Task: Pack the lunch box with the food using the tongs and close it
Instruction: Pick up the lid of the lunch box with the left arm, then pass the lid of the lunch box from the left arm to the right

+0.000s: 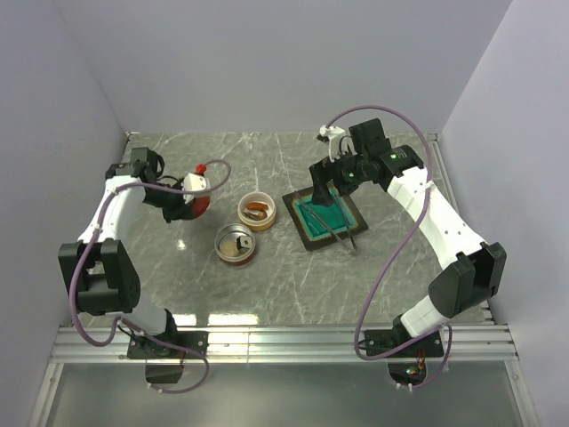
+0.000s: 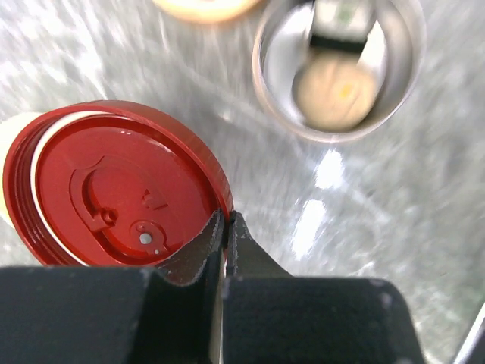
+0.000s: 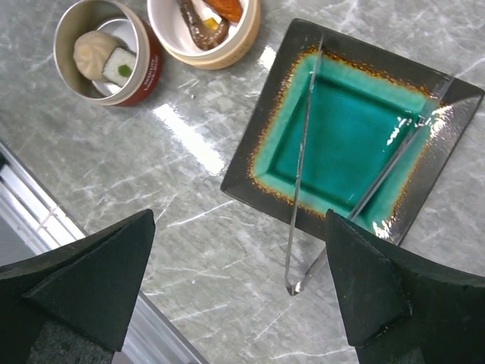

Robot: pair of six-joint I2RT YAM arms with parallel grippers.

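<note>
Left hand (image 2: 225,227) is pinched together on the rim of the red lid (image 2: 114,189), whose inner face is turned to the wrist camera; its moulded marks cannot be read. Right hand (image 3: 239,220) stands wide apart, gripping nothing, above the teal tray (image 3: 258,133). The tongs (image 3: 305,167) lie across that tray, 2 arms spread, joined end past the rim on the bench (image 3: 151,167). The open lunch box (image 3: 148,72) holds 2 pieces, a pale round one (image 3: 92,53) touching a white cube (image 3: 119,66). The cream bowl (image 3: 227,49) beside it holds a brown lump (image 3: 198,26) and an orange-red oblong (image 3: 227,7).
</note>
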